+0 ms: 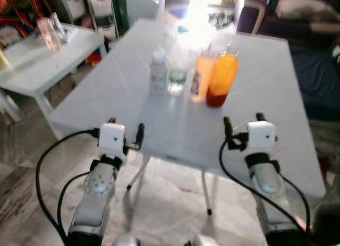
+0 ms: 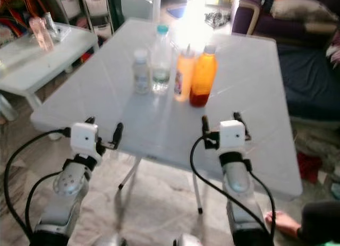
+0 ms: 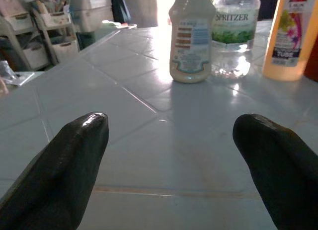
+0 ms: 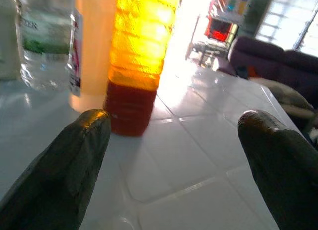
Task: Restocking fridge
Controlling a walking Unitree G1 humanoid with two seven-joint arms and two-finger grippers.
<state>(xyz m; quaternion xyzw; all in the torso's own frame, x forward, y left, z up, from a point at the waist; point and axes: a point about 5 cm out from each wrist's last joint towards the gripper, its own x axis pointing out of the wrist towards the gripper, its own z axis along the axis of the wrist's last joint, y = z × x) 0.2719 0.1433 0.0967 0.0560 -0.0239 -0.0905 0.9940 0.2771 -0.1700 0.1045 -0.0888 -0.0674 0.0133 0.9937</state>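
Four bottles stand in a tight row at about 12 o'clock from the robot, a little short of the middle of the white table [image 1: 265, 70]. Counted from the robot's left: one small white bottle [image 1: 158, 71] with a pale label, one clear water bottle [image 1: 178, 65] with a blue-green cap, one pale orange bottle [image 1: 202, 75] with a printed label, and one amber bottle [image 1: 222, 78] that is dark red at the base. They touch or nearly touch one another, all upright.

Both arms reach forward over the near edge of the table. The left gripper [image 1: 125, 132] sits at roughly 11 o'clock, its two black fingers spread wide with nothing between them; its wrist view looks straight at the small white bottle and the water bottle. The right gripper [image 1: 243, 120] sits at roughly 1 o'clock, likewise spread and empty, with the amber bottle ahead of it and slightly toward the robot's left.

This looks like the approach before the first pick: no bottle is held yet and no fridge is in sight. The next move calls for each arm to advance so one bottle sits between its fingers, then close without toppling the neighbours, which stand very close.

A second white table [image 1: 32, 60] stands at 10 o'clock and a dark sofa [image 1: 313, 54] at 2 o'clock.
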